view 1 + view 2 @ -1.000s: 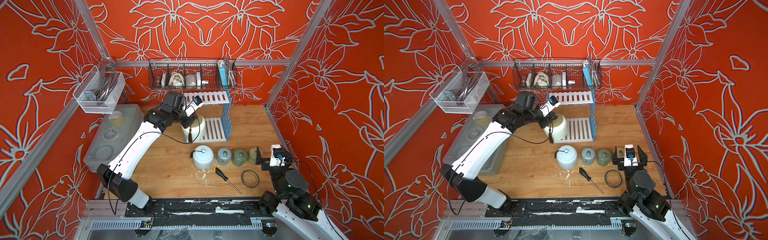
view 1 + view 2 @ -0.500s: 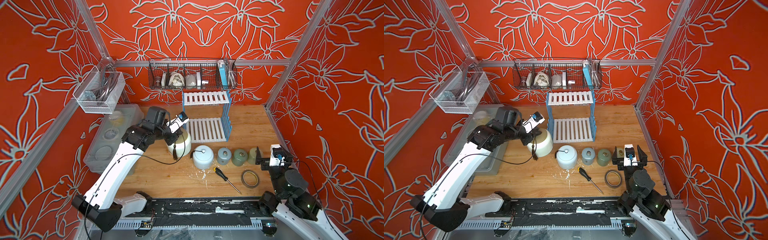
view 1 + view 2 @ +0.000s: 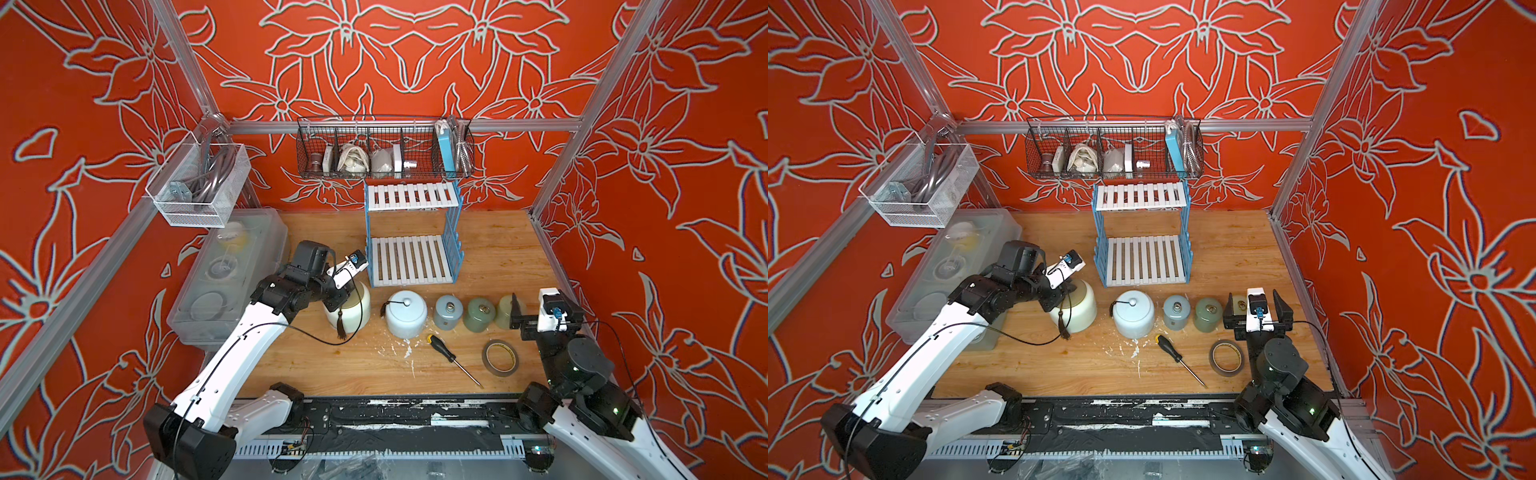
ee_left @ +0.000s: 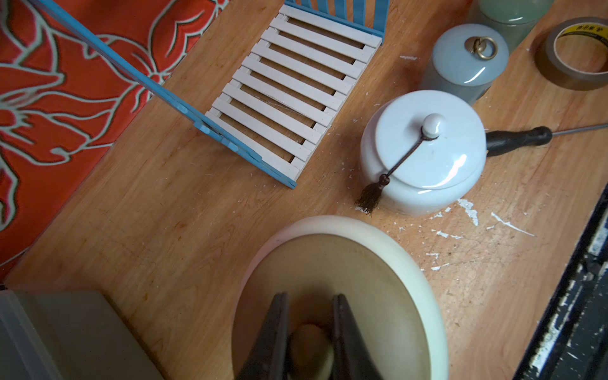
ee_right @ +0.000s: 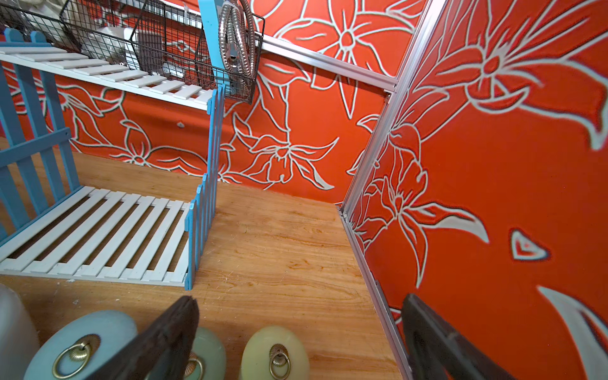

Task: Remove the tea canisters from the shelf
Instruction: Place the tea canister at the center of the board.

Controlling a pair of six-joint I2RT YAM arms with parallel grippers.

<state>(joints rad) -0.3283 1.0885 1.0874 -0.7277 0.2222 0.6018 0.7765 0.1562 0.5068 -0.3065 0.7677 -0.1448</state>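
Whereas a second ago the cream round ceramic canister with a dark tassel (image 3: 357, 305) was at the left edge of the lower board, it is now clear of the small two-tier shelf of blue picket sides and white slatted boards (image 3: 409, 259), just off its front left corner above the wooden desk (image 3: 316, 365). Whether its base touches the wood I cannot tell. The left end effector (image 4: 309, 304) is pinching the lid's knob between its dark jaws. Both boards are now bare, so by my reckoning the fifth and last canister is out and only a set-down and release remain. This canister leans: its long axis tips off vertical, lid turned toward the left arm, base away from it, tassel dangling. In front of the shelf's front edge stands the pale blue-white round lidded jar (image 3: 405, 318), upright, its tassel cord trailing toward the cream one. Next come the grey-blue slim cylinder (image 3: 449, 311), the sage green slim cylinder (image 3: 481, 314) and, past the shelf's front right corner, the yellow-green slim cylinder (image 3: 503, 309), all with axes vertical and brass ring lids up. Just beyond, the right end effector (image 3: 1253, 297) is spread wide, holding nothing.
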